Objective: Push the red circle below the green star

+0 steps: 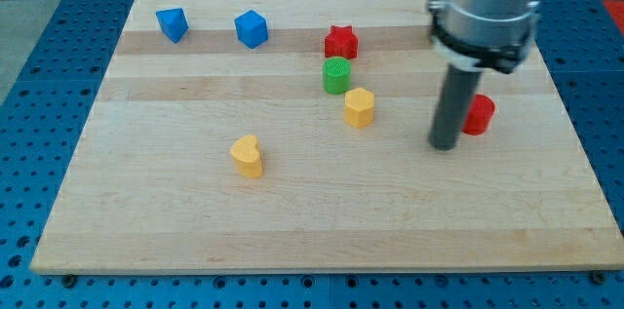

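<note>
The red circle [480, 114] lies on the right part of the wooden board [195, 221], its left edge hidden behind my rod. My tip [445, 146] rests on the board just left of the red circle and slightly toward the view's bottom, touching it or nearly so. The only green block [336, 75] sits near the middle top, well to the left of my tip; it looks rounded and ribbed, and I cannot make out its exact shape. A red star [340, 42] sits right above the green block.
A yellow block [359, 107] lies just below and right of the green block. A yellow heart [248, 156] lies left of centre. Two blue blocks [173, 24] [251, 28] sit at the top left. The board's right edge is near the red circle.
</note>
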Motion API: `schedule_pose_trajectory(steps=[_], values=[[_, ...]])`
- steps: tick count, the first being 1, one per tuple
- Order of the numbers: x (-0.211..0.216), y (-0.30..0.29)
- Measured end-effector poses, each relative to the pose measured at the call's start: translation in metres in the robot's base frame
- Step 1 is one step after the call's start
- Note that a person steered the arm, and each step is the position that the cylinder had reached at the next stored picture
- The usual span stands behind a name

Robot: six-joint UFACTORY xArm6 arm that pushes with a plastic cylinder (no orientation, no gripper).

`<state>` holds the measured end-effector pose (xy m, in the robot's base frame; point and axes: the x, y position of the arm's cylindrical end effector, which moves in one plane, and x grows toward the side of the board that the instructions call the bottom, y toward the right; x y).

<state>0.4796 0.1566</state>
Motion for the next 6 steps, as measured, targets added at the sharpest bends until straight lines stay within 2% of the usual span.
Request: schedule_pose_trajectory(steps=[2, 4, 5, 6], values=[[-0.011, 0.021], [-0.016, 0.079], [-0.023, 0.069], [-0.026, 0.028]])
